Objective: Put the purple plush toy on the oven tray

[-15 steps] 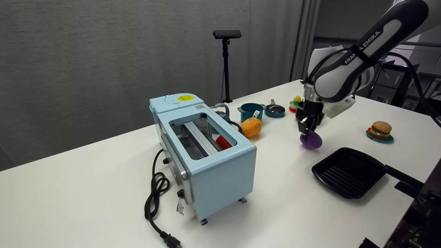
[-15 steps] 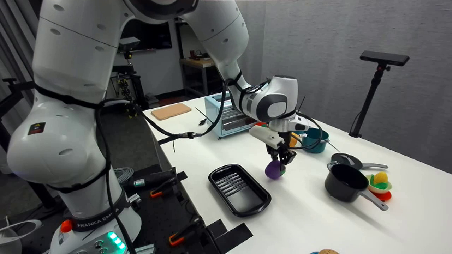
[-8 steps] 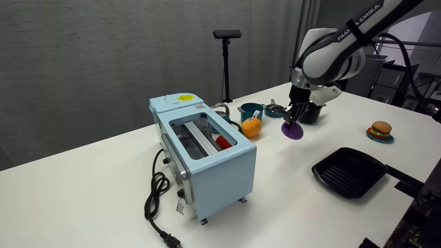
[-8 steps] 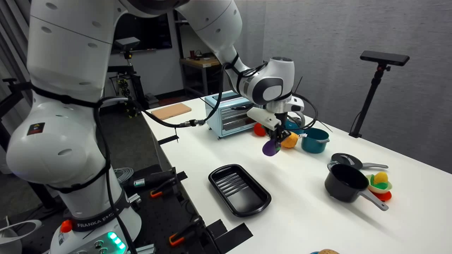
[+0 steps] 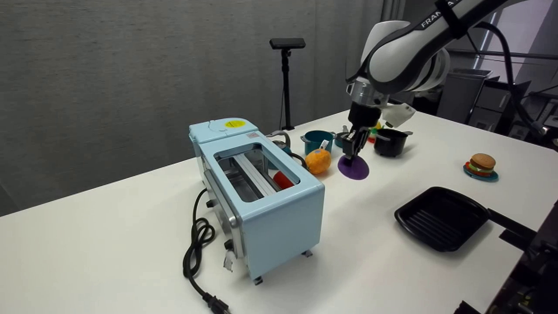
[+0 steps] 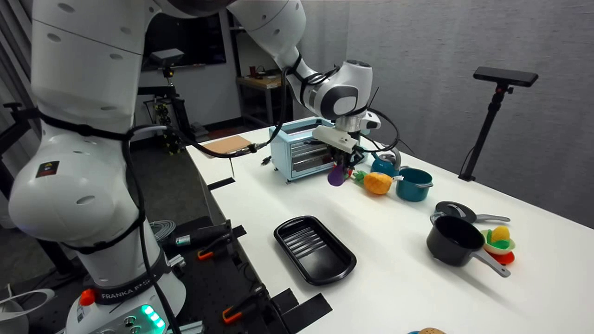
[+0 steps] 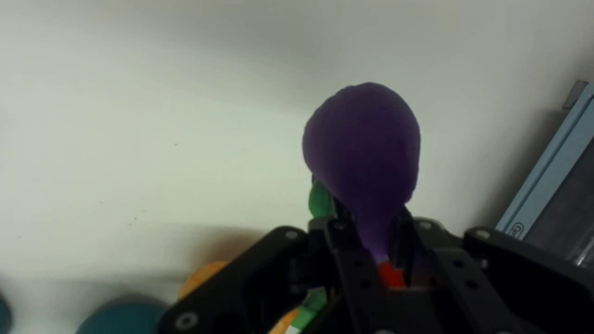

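The purple plush toy (image 5: 354, 168) hangs in my gripper (image 5: 351, 153), raised above the white table near the orange ball. In an exterior view the toy (image 6: 336, 177) shows below the gripper (image 6: 345, 162), in front of the toaster oven. In the wrist view the fingers (image 7: 373, 225) are closed around the toy's narrow end, and its wide rounded end (image 7: 366, 139) points away from them. A small green part shows beside it. The black oven tray (image 5: 442, 218) lies flat on the table, apart from the toy; it also shows in an exterior view (image 6: 320, 255) with nothing in it.
The light blue toaster oven (image 5: 281, 235) stands close to the gripper. The orange ball (image 6: 377, 183), a teal pot (image 6: 414, 184) and a black pot (image 6: 455, 243) with a handle stand along the far side. The burger-like toy (image 5: 481, 165) sits beyond the tray.
My gripper has risen and carried the purple toy away from beside the tray toward the toaster oven and orange ball. The tray and the other objects have not moved.
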You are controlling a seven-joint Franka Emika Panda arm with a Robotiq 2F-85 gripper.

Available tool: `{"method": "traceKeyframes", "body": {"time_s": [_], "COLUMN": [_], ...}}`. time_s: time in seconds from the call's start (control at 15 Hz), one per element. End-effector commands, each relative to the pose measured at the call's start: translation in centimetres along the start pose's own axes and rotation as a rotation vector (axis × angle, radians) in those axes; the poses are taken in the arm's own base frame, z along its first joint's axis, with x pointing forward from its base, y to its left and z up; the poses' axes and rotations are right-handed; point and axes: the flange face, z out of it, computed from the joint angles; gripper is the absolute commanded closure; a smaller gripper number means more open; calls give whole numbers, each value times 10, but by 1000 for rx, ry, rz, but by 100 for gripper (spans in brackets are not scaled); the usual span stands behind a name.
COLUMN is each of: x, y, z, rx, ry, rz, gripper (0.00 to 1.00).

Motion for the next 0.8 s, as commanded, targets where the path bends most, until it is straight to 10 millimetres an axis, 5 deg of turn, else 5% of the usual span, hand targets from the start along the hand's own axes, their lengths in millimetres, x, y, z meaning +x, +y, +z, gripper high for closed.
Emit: {"method": "traceKeyframes", "body": {"time_s": [0.0,0.27,0.73], "x": [-5,-14,-36], "y": [-18,-28,-8], "z": [-12,-10,-16], "rx": [35,45,87], "ry": [-33,-109,-296], "rz": [-134,-340,-663], "gripper": [95,95,95]}}
